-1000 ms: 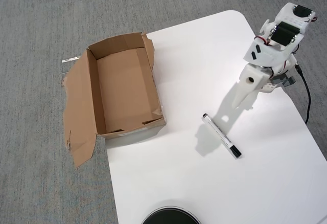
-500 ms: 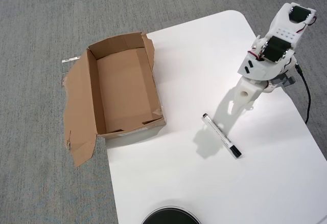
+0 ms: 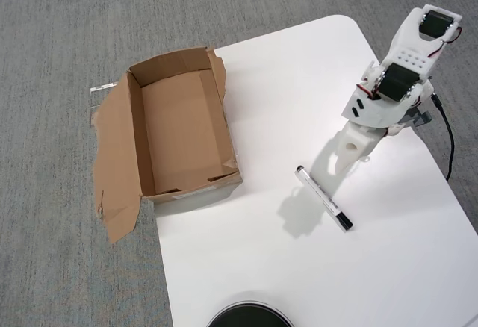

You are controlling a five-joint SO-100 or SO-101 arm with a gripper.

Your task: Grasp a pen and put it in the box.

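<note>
The pen (image 3: pixel 323 198) lies flat on the white table (image 3: pixel 291 73), slanting from upper left to lower right with its black cap at the lower right end. My white gripper (image 3: pixel 323 167) hangs just above and to the right of the pen's upper end, pointing down-left. Its fingers look closed together, with no gap showing and nothing between them. The brown cardboard box (image 3: pixel 183 129) stands open at the table's left edge, its torn flaps folded outward. Its inside is bare.
A black round object (image 3: pixel 248 316) shows at the table's bottom edge. A black cable (image 3: pixel 448 144) runs down the right side by the arm's base. Grey carpet (image 3: pixel 67 36) surrounds the table, and the box overhangs it on the left.
The arm has stretched down-left over the last second, bringing the gripper nearer the pen's upper end. Pen and box have not moved.
</note>
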